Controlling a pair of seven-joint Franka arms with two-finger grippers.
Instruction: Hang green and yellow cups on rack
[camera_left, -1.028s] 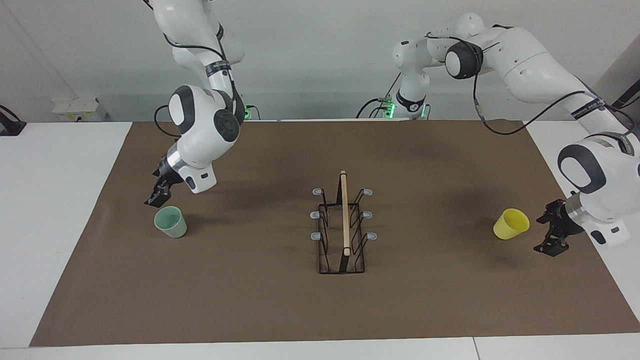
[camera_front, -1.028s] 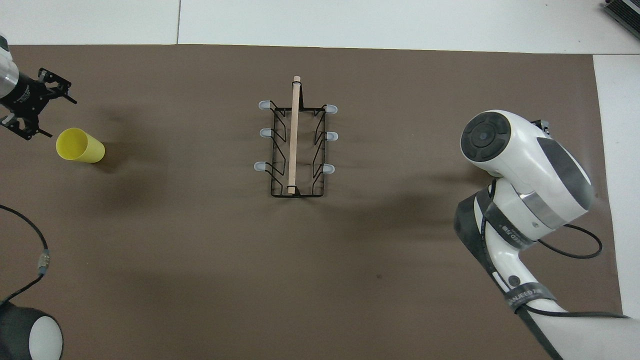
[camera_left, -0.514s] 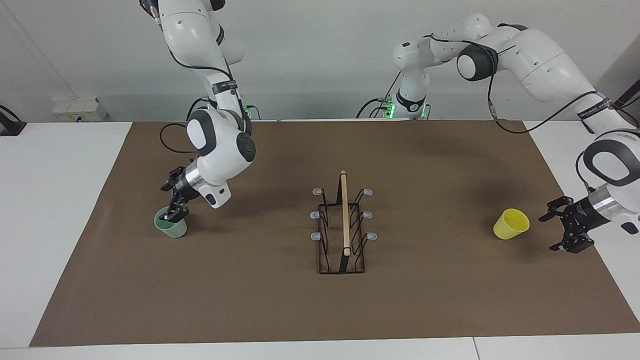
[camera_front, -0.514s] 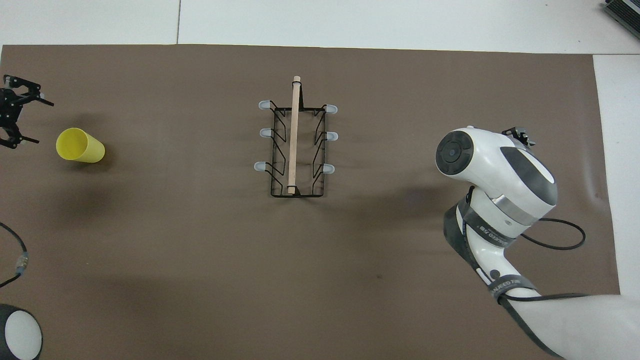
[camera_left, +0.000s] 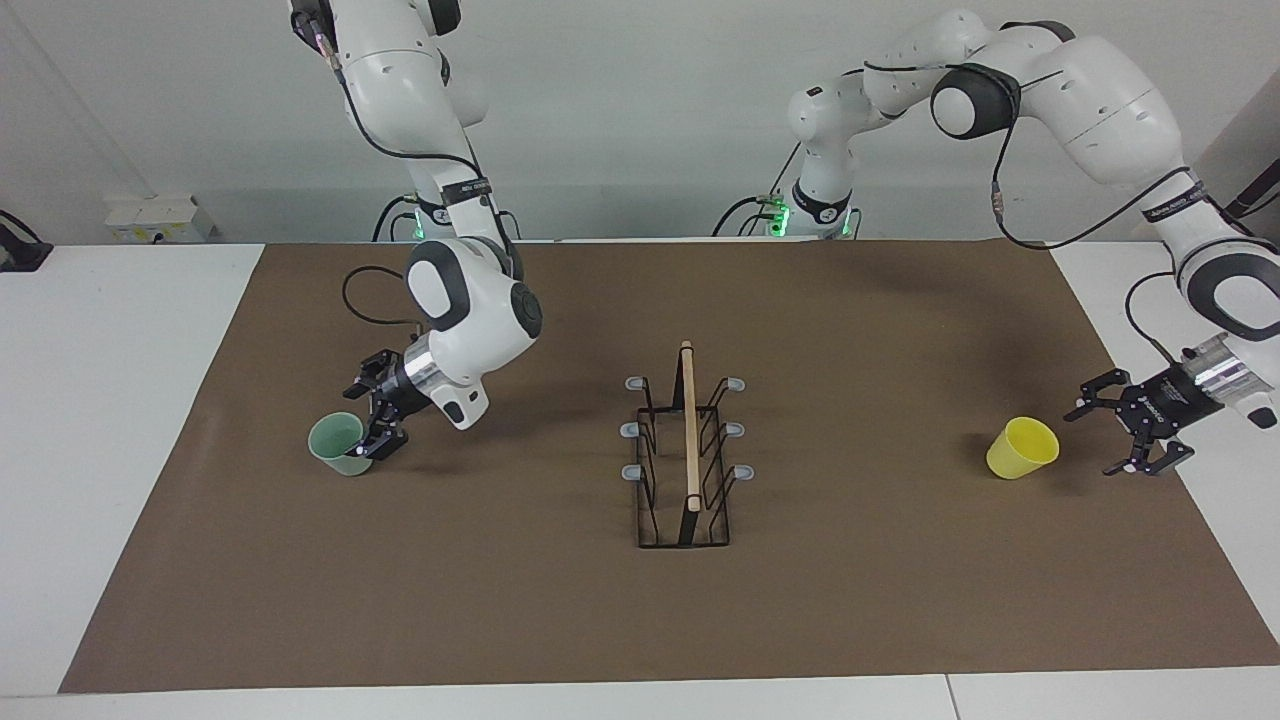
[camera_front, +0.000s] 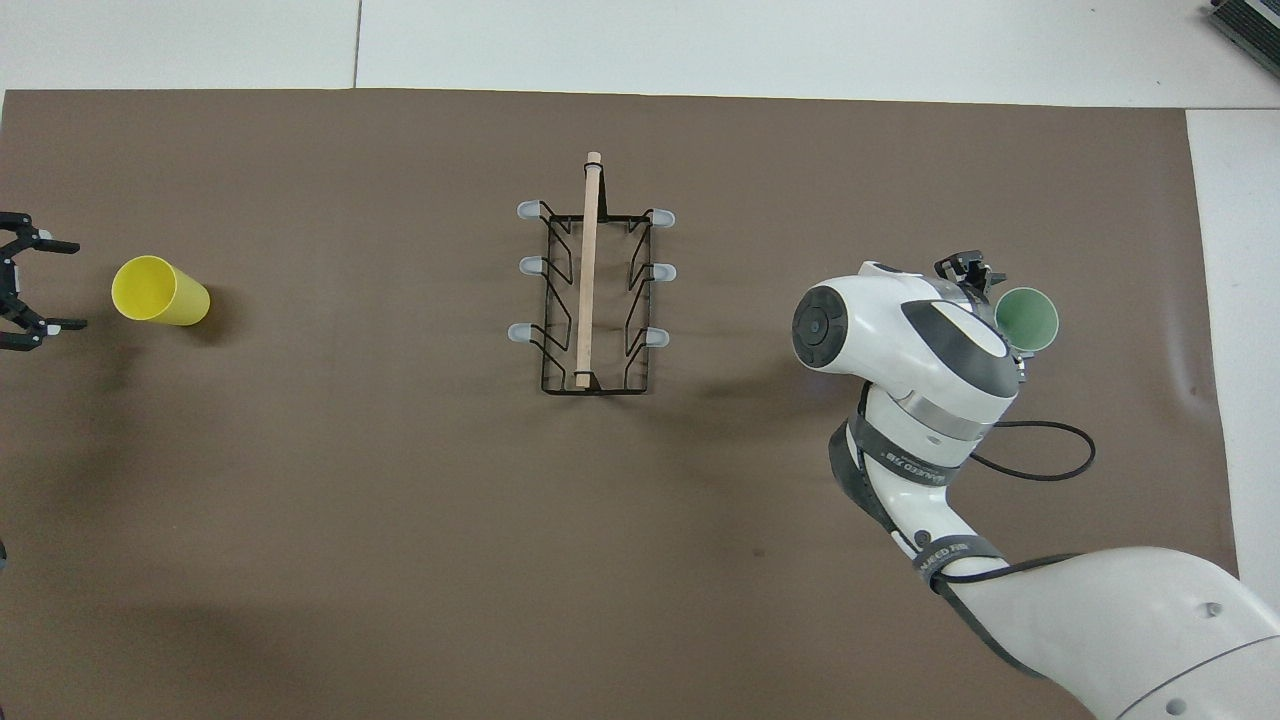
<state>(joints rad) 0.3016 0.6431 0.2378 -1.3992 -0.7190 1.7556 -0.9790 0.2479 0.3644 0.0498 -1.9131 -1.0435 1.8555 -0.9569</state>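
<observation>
Facing view: right gripper (camera_left: 378, 432) open, touching green cup (camera_left: 338, 444) at its 3 o'clock; risk of tipping. Left gripper (camera_left: 1128, 432) open, empty, beside yellow cup (camera_left: 1022, 447); rack (camera_left: 686, 450) untouched.

White surface (camera_left: 120, 400), seamed in panels, mostly covered by a brown mat (camera_left: 560, 600). Plain pale wall (camera_left: 620, 120) at the robots' end. Small white box (camera_left: 160, 218) low against that wall, toward the right arm's end. Green lights (camera_left: 780, 215) glowing there too. Dark device corner (camera_front: 1245, 25) at the surface's edge.
</observation>
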